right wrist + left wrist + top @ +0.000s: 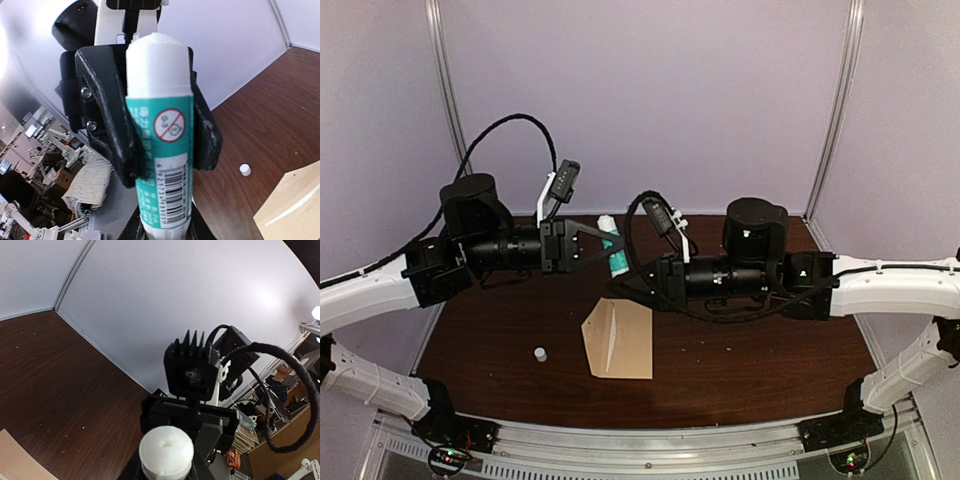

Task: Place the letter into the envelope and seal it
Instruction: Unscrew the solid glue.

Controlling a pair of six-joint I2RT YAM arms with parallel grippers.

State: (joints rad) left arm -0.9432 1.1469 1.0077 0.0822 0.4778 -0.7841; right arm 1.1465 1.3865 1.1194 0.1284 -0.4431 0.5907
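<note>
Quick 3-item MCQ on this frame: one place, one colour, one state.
1. Where is the cap?
A. on the table, left of the envelope
B. on the envelope
C. in the right gripper

2. Glue stick label colour?
A. red
B. teal
C. yellow

3. What holds the glue stick?
A. nothing
B. left gripper only
C. both grippers

1 A: the cap lies on bare table, apart from the envelope.
2 B: the glue stick has a teal label under a white top.
3 C: the left gripper and right gripper each clamp one end in mid-air.
</note>
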